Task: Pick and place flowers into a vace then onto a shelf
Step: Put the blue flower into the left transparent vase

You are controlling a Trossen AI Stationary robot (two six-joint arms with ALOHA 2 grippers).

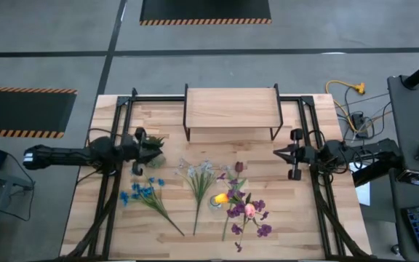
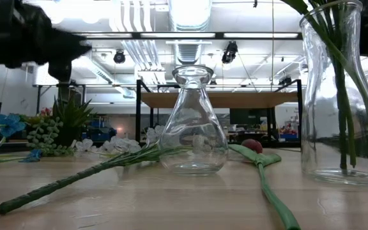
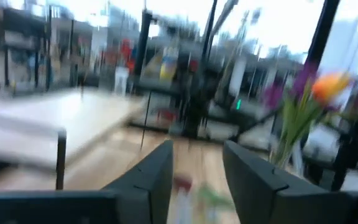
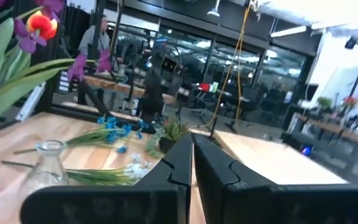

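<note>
The flowers are in two lots. Some loose ones lie flat on the table: a blue bunch (image 1: 140, 191) near my left side, a pale white bunch (image 1: 198, 175) in the middle, and one dark red bud (image 2: 254, 145) on a green stalk. The purple, pink and yellow ones (image 1: 244, 209) stand in a tall glass vase (image 2: 337, 128) with their stalks down inside it. A small round vase (image 2: 193, 128) beside it is empty. The shelf (image 1: 231, 109) sits at the back of the table, and nothing is on it yet.

My left gripper (image 3: 197, 180) is up above the table, just beside the little potted plant (image 1: 151, 145) (not one of my flowers). Its fingers are apart with nothing between them. My right gripper (image 4: 191, 163) waits on the other side, near the shelf's leg, and its fingers are pressed together and hold nothing.

I think my job now is to pick up a loose flower. The blue bunch is the closest to my left gripper. To do it well, I should come down on the thin green stalk, not the soft bloom, and stay off the plant. Then I should lift it, tip the stalk downward and slide it into a vase's narrow neck.

I can't see any words or labels to read.
</note>
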